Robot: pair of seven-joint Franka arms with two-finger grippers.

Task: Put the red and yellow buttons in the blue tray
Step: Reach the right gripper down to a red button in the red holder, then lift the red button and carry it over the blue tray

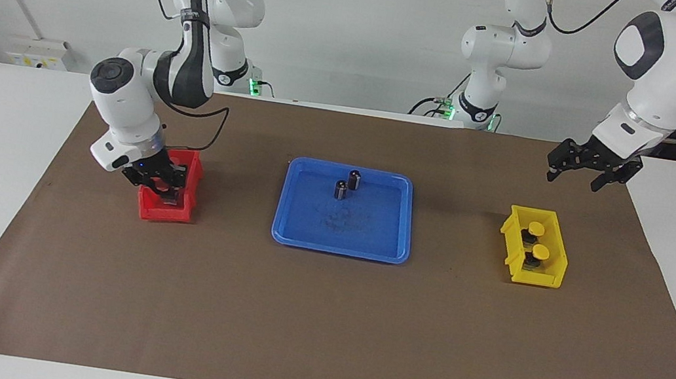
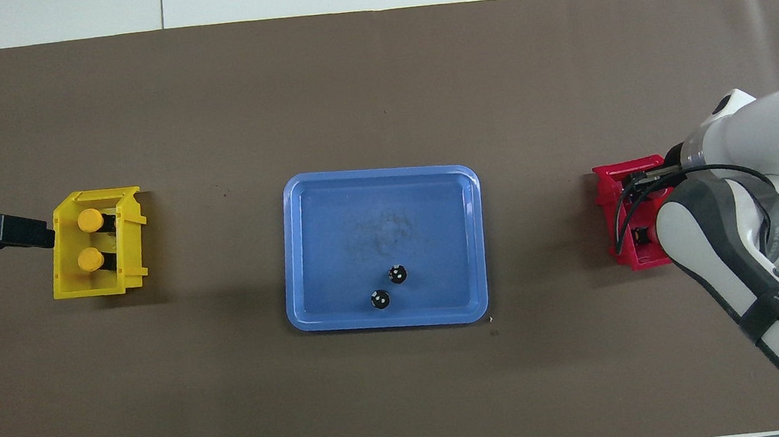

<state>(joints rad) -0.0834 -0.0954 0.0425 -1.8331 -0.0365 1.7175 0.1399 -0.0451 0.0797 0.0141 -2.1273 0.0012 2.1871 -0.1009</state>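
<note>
Two yellow buttons [image 1: 535,229] [image 1: 541,252] stand in the small yellow bin [image 1: 547,276] toward the left arm's end; they also show in the overhead view [image 2: 90,220] [image 2: 90,260]. The blue tray [image 1: 339,249] [image 2: 389,322] lies mid-table. The red buttons are hidden: my right gripper [image 1: 164,189] is down inside the small red bin [image 1: 166,212] [image 2: 617,176] and covers its contents. My left gripper [image 1: 573,180] [image 2: 29,232] hangs open and empty in the air beside the yellow bin, over the mat.
Two small dark cylinders [image 1: 354,179] [image 1: 340,189] stand in the tray on the side nearer the robots, also in the overhead view [image 2: 398,273] [image 2: 380,299]. A brown mat [image 1: 320,319] covers the table.
</note>
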